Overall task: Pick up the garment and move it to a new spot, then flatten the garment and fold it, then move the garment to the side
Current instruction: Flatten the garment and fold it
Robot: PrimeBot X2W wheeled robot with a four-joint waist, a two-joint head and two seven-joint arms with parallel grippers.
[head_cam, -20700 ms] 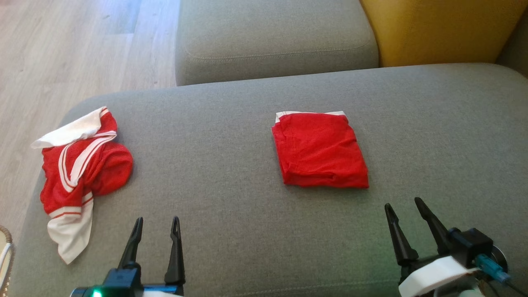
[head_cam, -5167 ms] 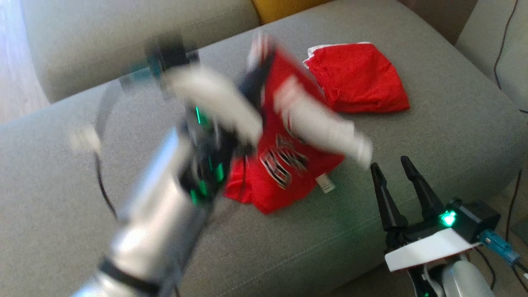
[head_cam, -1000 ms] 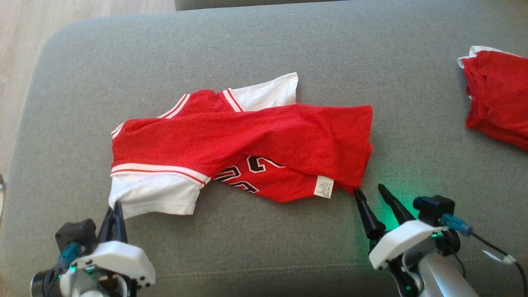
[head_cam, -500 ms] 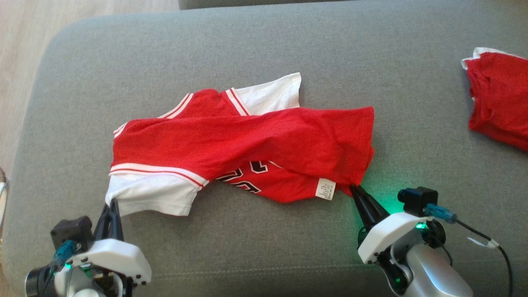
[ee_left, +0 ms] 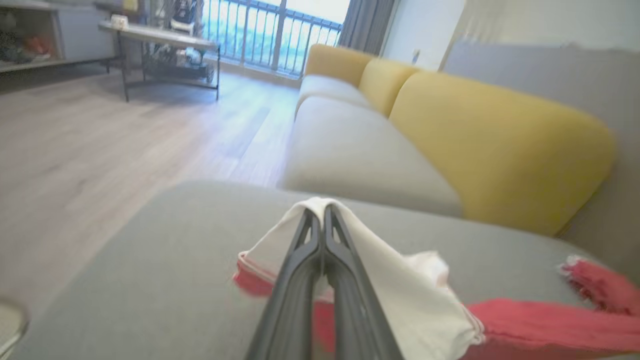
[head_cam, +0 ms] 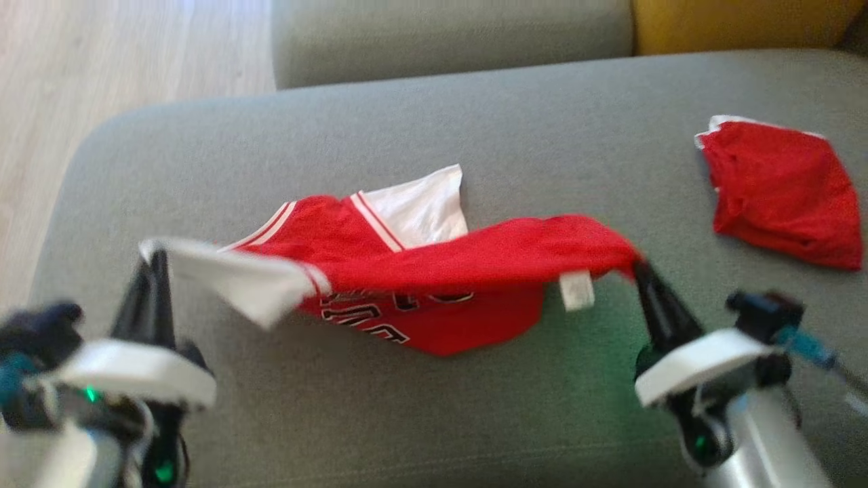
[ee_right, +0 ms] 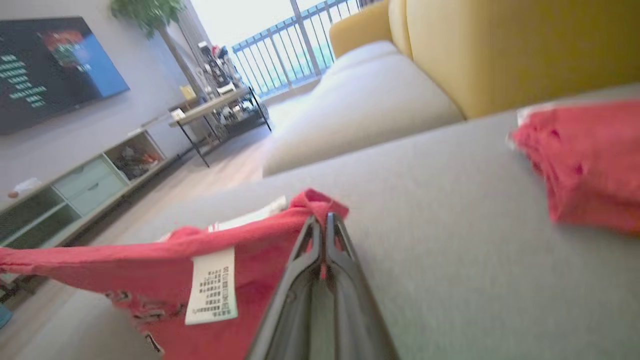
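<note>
Head view: the red jersey [head_cam: 434, 271] hangs stretched between the two pincers, a little above the grey sofa seat [head_cam: 475, 115] and near its middle. The far side of the jersey lies on the seat. The left pincer [head_cam: 154, 261] is pressed together on the edge of a white sleeve [head_cam: 230, 278]. In the left wrist view the white cloth wraps over its tips. The right pincer [head_cam: 641, 268] is pinching the red hem corner, near a white label [head_cam: 576, 290]. A folded red garment [head_cam: 780, 196] lies well apart, at the right of the seat.
</note>
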